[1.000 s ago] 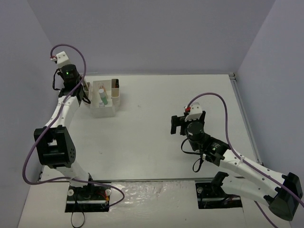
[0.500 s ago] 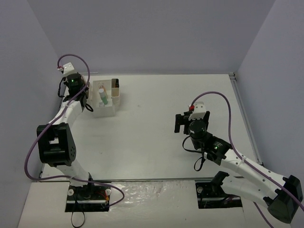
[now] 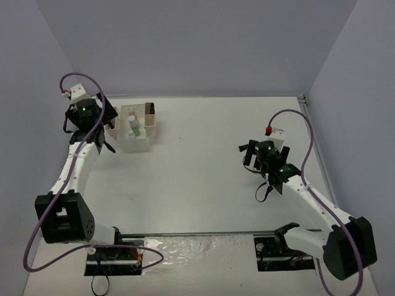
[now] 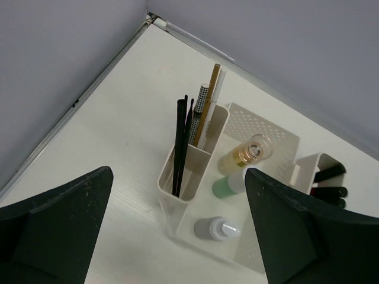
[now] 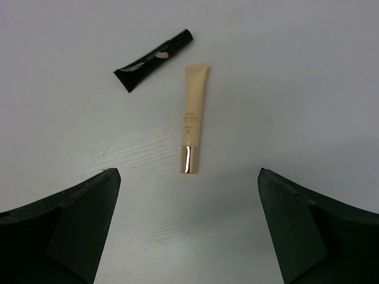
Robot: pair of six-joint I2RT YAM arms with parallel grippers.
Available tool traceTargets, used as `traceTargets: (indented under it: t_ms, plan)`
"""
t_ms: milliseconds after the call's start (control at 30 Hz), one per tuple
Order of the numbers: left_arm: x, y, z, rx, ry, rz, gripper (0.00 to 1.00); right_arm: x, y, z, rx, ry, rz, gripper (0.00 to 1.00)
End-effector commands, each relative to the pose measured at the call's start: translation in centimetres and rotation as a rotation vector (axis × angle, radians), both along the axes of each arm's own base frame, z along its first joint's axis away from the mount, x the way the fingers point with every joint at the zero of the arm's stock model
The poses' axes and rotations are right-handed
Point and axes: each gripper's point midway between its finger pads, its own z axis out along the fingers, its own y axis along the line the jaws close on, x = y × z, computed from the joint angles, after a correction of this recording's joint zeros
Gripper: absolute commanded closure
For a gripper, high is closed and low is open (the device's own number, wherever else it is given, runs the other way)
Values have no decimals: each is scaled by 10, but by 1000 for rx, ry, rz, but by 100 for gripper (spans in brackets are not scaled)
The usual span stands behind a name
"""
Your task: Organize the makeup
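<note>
At the table's point(image 3: 197, 166) far left corner, the white compartmented box point(image 4: 263, 124) sits just beneath the left gripper point(image 4: 177, 171), whose jaws stand wide and empty. Inside stand the amber bottle point(image 4: 246, 155), green bottle point(image 4: 228, 184) and grey bottle point(image 4: 216, 228), with black pencils point(image 4: 181, 148) upright in the narrow end slot. Well apart, the right gripper point(image 5: 188, 171), equally wide, hovers over a tan tube point(image 5: 194, 112) lying beside a black tube point(image 5: 154, 59). Dark sticks point(image 4: 328, 173) in a side pocket are perhaps lipsticks.

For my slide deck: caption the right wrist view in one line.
Open right fingers hover above a tan tube and a black tube lying apart on the white table.
</note>
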Motion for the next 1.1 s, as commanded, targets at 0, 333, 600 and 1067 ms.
traceTargets:
  t_ms: [0,333,600,1067]
  plan:
    - [-47,-23,52,-82,-29,-75,5,12,-5,-17,84,93,-30,2]
    - [-132,-122,-2,-247,104,-519,3,34,-10,-82,124,261,-35,22]
    - [-165,-143,-21,-207,171,-605,3,38,-10,-110,167,344,-48,48]
    - [-179,-190,7,-338,129,-731,3,18,42,-58,217,222,124,100]
